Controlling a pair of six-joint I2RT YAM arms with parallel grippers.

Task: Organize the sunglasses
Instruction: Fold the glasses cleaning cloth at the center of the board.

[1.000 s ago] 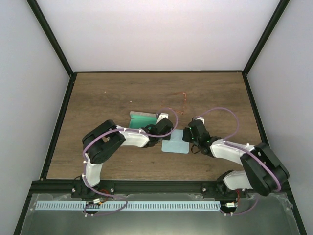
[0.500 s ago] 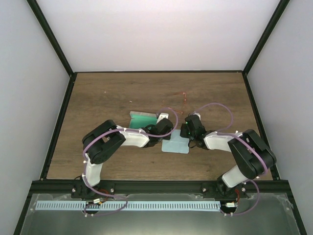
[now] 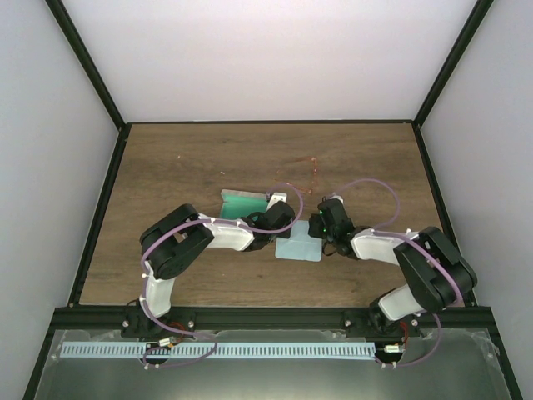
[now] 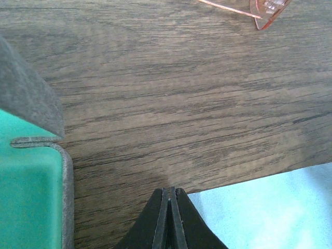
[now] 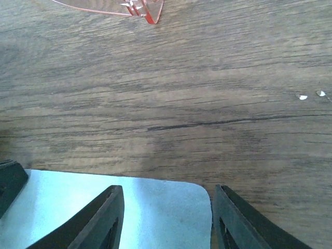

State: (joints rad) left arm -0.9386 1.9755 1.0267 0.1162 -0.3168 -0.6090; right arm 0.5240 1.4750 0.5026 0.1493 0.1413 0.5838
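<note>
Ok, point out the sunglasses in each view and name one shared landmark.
Top external: sunglasses near centre, just beyond the pale blue cloth.
Left wrist: sunglasses top right, partly cut off.
Right wrist: sunglasses top edge, left of centre.
Shared landmark: the cloth, nearer than the sunglasses everywhere.

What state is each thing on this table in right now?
Grey rectangular case with green lining, open, lining showing.
Pale blue square cloth, lying flat, unfolded.
Thin red wire-framed sunglasses, lying loose outside the case.
Left gripper, jaws shut, holding nothing.
Right gripper, jaws open over the cloth's corner.
</note>
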